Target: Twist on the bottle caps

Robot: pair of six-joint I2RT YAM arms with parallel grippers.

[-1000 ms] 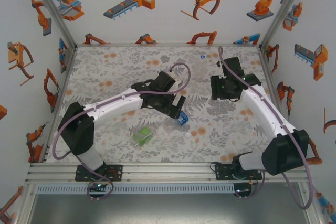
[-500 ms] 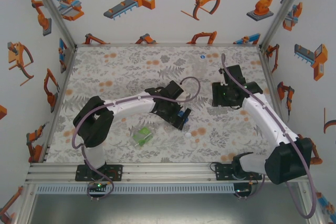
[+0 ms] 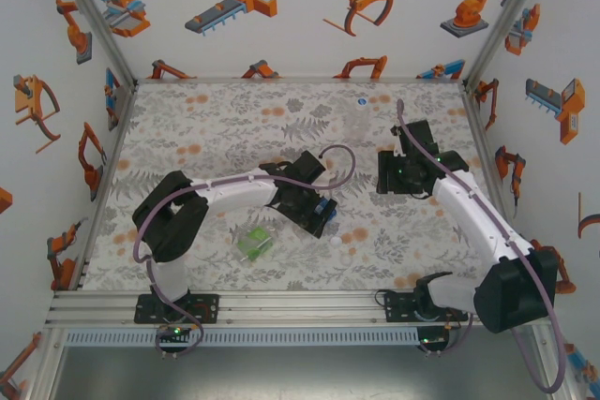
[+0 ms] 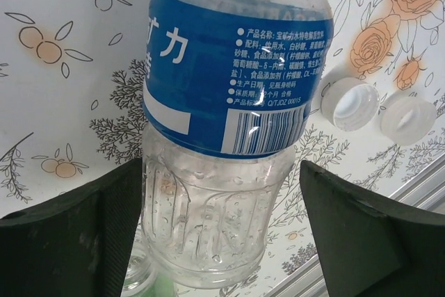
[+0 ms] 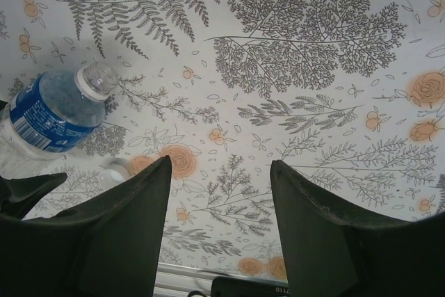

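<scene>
Elbow [image 3: 169, 222] folded, left claw [image 4: 221, 172] straddles the blue-label bottle [image 4: 236, 67].

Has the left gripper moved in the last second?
Yes. The left gripper has come toward the table's near rail, now straddling the blue-label bottle.

Robot lab test cell, not home or shop. Landmark: table [image 3: 206, 128] with floral printed cover. Around table: white panel walls [image 3: 300, 39] on three sides, covered with orange cartoon stickers [image 3: 232, 2] of robot arms and grippers. Bare aluminium frame posts [image 3: 98, 16] rise from table's far corners. Slotted aluminium rail [image 3: 300, 306] runs along table's near edge. Two white robot arms bolted onto that rail: left arm [image 3: 225, 196], right arm [image 3: 469, 208]. Purple cables [image 3: 339, 161] loop above table.
</scene>
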